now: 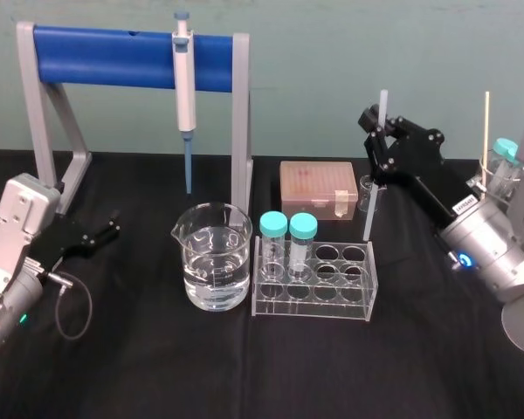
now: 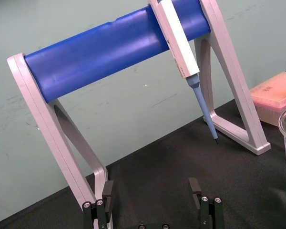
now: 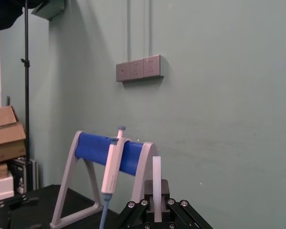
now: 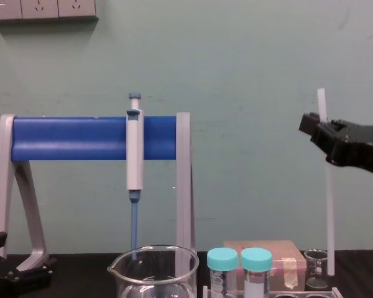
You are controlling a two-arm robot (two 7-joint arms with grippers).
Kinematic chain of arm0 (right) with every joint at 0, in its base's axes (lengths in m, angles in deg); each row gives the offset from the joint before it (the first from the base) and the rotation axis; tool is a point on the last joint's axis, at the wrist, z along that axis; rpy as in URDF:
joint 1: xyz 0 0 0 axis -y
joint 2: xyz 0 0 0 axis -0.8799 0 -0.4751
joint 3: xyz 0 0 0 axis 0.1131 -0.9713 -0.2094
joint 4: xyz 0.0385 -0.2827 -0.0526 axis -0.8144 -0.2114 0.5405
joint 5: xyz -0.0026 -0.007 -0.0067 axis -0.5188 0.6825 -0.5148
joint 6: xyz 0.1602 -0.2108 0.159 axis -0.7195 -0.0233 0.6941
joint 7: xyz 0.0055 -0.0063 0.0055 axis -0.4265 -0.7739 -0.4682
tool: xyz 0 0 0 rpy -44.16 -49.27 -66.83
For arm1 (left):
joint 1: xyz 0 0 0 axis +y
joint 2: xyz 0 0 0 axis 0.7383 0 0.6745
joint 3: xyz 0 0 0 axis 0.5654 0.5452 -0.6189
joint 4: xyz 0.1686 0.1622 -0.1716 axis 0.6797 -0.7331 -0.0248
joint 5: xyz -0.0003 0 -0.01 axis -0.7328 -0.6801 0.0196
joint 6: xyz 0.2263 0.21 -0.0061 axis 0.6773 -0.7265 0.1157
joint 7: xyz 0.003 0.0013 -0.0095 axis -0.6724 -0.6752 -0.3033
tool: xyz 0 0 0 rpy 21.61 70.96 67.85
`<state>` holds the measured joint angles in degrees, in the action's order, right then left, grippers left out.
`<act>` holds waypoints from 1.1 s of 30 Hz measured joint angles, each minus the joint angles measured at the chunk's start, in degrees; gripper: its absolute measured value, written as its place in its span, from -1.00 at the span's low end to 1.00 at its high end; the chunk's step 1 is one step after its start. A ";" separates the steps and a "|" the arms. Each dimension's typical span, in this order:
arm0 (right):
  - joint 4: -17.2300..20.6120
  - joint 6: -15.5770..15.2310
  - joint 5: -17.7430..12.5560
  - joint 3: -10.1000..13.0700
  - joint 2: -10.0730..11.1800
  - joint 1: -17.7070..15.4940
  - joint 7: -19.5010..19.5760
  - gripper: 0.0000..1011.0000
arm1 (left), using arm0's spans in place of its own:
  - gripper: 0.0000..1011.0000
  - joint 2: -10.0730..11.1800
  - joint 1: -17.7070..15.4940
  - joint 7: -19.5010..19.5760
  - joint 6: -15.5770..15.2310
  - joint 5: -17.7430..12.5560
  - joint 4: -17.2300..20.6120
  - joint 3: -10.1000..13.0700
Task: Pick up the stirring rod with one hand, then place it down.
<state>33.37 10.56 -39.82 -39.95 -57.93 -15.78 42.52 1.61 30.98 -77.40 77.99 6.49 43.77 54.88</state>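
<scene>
**Stirring rod held upright in the right gripper's clamp**

Head view: the right gripper, black and angular with flat parallel jaws, sits at about two o'clock over the black-clothed table. Its jaws are clamped on the long, thin, translucent white stirring rod. The rod stands nearly upright and is gripped near its upper end. It passes just beside a small glass beaker and ends by the far right corner of the clear plastic tube rack. Whether its tip touches the cloth cannot be told. The black left gripper is parked low at nine o'clock, well apart from the rod. A large glass beaker of clear liquid stands near the middle. At eleven o'clock a grey-legged stand with a blue bar carries a white-and-blue pipette.

Left wrist view: the left gripper has its fingers spread wide with nothing between them. It faces the stand and the pipette.

Right wrist view: the rod rises straight out of the right gripper, pinched between its jaws.

Chest view: the right gripper is at three o'clock. The rod runs vertically through it, with a short piece above and a long piece below. The rod ends near the small beaker at five o'clock. The left gripper lies low at eight o'clock.
</scene>
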 joint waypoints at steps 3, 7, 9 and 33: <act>-1.12 0.68 -0.34 -0.32 0.02 0.13 -0.60 -0.87 | 0.98 0.00 0.00 0.00 0.00 0.00 0.00 0.00; -2.75 1.63 -0.71 -0.70 -0.18 0.41 -1.26 -0.87 | 0.98 0.00 0.00 0.00 0.00 0.00 0.00 0.00; -3.28 1.89 -0.82 -0.84 -0.31 0.57 -1.40 -0.87 | 0.98 0.00 0.00 0.00 0.00 0.00 0.00 0.00; -11.79 5.41 1.66 -2.89 -2.43 3.82 -2.15 -0.87 | 0.98 0.00 0.00 0.00 0.00 0.00 0.00 0.00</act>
<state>21.58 15.97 -38.16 -42.84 -60.36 -11.96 40.36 1.61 30.98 -77.40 77.99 6.48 43.77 54.88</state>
